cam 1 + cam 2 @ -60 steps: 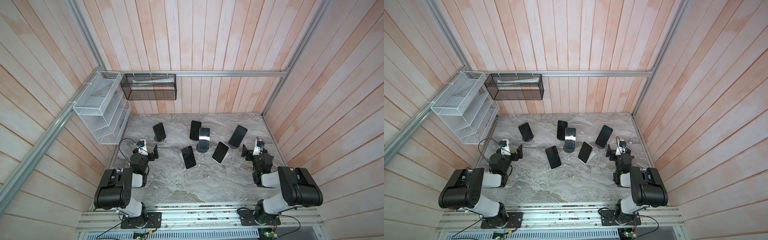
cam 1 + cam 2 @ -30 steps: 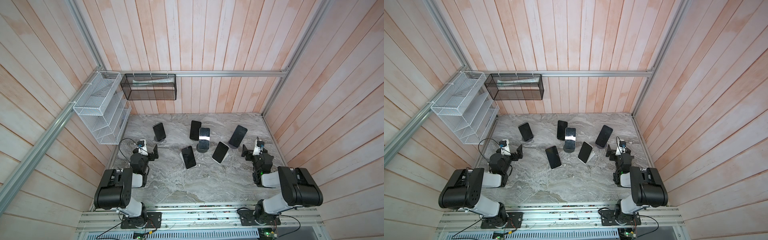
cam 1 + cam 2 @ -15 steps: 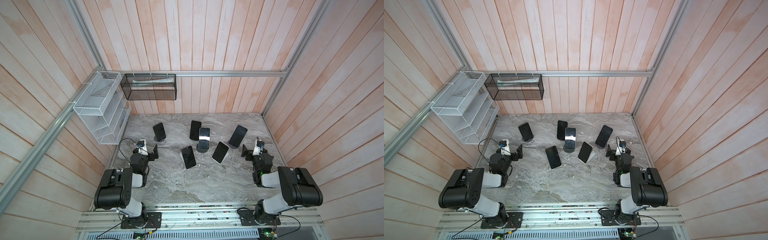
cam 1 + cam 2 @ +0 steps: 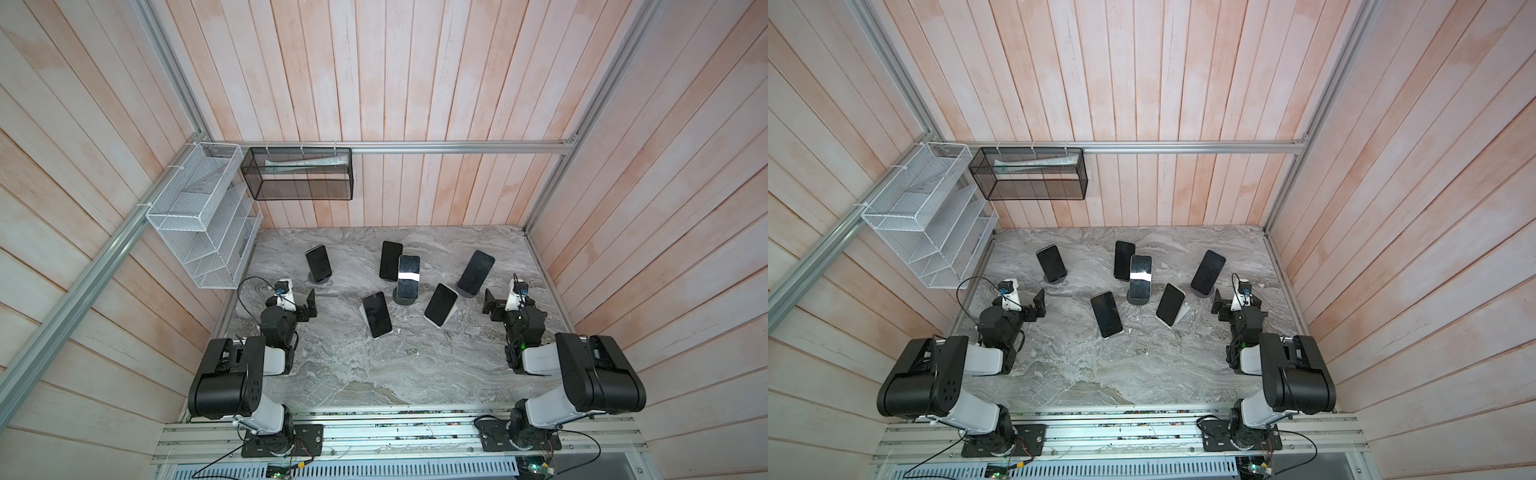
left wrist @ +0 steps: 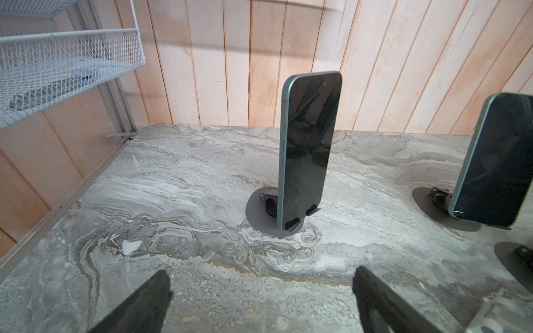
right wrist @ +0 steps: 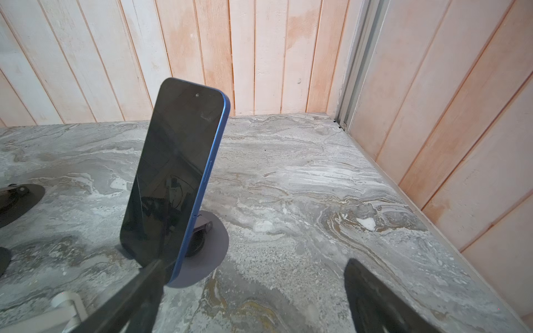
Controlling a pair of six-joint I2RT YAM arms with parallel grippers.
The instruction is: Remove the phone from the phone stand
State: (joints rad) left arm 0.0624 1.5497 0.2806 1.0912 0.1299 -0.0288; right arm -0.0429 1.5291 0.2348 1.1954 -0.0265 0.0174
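Left hand and right hand gape wide, empty.

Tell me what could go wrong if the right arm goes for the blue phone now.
1. The right gripper is open, with one of its fingers beside the lower edge of the blue phone. Closing in crookedly could shove it over, since it only leans on its round stand.
2. A neighbouring phone on a white stand is close by in a top view; a wide swing might knock it.
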